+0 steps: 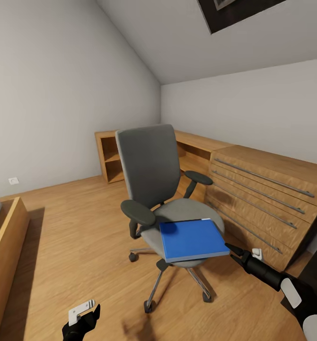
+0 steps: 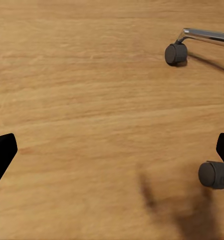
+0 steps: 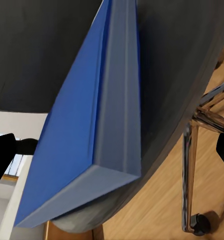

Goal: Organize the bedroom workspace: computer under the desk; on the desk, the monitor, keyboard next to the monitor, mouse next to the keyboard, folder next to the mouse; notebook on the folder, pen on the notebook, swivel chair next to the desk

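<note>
The right arm is being held out low from 4 o'clock in the head view, its right gripper point(image 1: 234, 250) pointed at the near corner of the folder point(image 1: 192, 239), just beside it. The jaws are standing open, nothing between them; in the right wrist view the dark fingertips point(image 3: 2, 155) are sitting at either edge with the folder's corner point(image 3: 99, 150) between them. The folder is lying flat on the front of the swivel chair point(image 1: 151, 166) seat, overhanging the edge. The left gripper point(image 1: 83, 315) is being kept low at 7 o'clock, jaws open over bare wooden floor point(image 2: 91, 100). The left wrist view is picking out two chair castors point(image 2: 176, 53); the head view is giving the drawer chest point(image 1: 267, 199) at 3 o'clock.
</note>
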Robot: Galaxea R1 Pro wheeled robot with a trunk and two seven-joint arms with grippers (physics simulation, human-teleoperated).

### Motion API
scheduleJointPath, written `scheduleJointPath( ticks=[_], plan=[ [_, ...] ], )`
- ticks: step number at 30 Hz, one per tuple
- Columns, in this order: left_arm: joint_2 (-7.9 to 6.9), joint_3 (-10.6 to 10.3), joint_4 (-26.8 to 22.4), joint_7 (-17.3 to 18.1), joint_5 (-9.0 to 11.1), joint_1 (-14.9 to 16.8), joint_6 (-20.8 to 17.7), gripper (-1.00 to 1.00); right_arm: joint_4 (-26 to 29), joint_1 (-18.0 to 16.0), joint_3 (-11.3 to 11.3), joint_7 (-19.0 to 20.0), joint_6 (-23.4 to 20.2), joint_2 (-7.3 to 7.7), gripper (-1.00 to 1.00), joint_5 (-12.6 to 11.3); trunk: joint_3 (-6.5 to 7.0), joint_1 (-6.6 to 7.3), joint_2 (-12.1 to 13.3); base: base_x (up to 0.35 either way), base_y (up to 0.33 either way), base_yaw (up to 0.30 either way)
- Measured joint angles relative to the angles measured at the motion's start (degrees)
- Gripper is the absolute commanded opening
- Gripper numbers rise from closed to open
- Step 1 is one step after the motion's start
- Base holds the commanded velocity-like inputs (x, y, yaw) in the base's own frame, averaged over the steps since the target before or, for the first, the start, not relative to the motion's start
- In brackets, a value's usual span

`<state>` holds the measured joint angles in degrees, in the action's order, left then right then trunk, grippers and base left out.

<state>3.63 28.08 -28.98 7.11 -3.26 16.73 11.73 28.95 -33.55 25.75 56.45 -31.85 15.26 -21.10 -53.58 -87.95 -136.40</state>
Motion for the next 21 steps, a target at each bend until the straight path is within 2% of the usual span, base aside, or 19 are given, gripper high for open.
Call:
scheduleJointPath(
  ticks=[8, 21],
  plan=[
    [-0.01, 0.06, 0.05, 0.01, 0.07, 0.00, 0.00, 1.00, -0.01, 0.00, 0.00, -0.02, 0.00, 0.03, 1.00, -0.01, 0.00, 0.01, 0.00, 0.042, 0.075, 0.000],
    [-0.01, 0.09, 0.06, -0.07, 0.06, 0.00, -0.03, 1.00, 0.00, 0.00, 0.00, -0.01, 0.00, 0.03, 1.00, 0.00, 0.00, 0.00, 0.00, 0.006, 0.008, 0.000]
  ],
)
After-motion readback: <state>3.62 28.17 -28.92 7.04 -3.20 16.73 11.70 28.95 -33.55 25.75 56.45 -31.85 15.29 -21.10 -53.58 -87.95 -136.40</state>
